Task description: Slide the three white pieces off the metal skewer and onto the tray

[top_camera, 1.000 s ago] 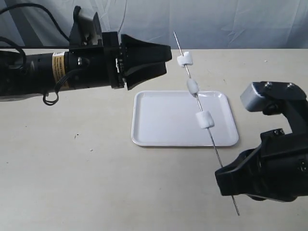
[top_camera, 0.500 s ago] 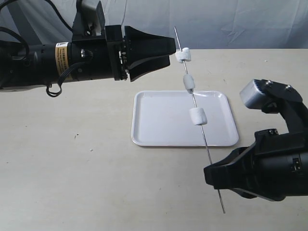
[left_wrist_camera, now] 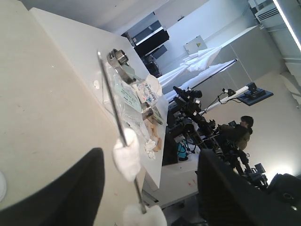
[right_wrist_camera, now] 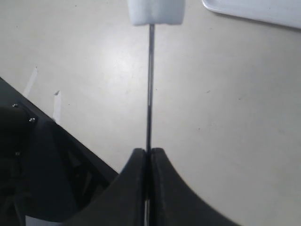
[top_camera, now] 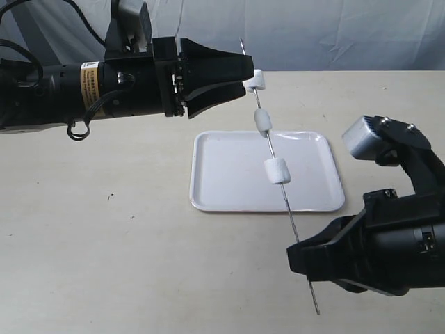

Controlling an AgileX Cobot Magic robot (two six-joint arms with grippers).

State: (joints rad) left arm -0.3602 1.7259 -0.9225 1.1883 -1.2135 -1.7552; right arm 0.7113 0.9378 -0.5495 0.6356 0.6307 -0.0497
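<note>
The metal skewer (top_camera: 289, 216) is being clamped between the right gripper's (top_camera: 299, 254) closed jaws, over the tray (top_camera: 229, 177), so the topmost of the three white pieces (top_camera: 256, 80) is being offered between the left gripper's (top_camera: 247, 78) parted jaws.

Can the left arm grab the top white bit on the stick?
Probably yes: its open end effector sits right at the top white piece on the metal skewer, with nothing between.

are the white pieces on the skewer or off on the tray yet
All on: the three white pieces sit threaded along the metal skewer; none lies on the tray.
</note>
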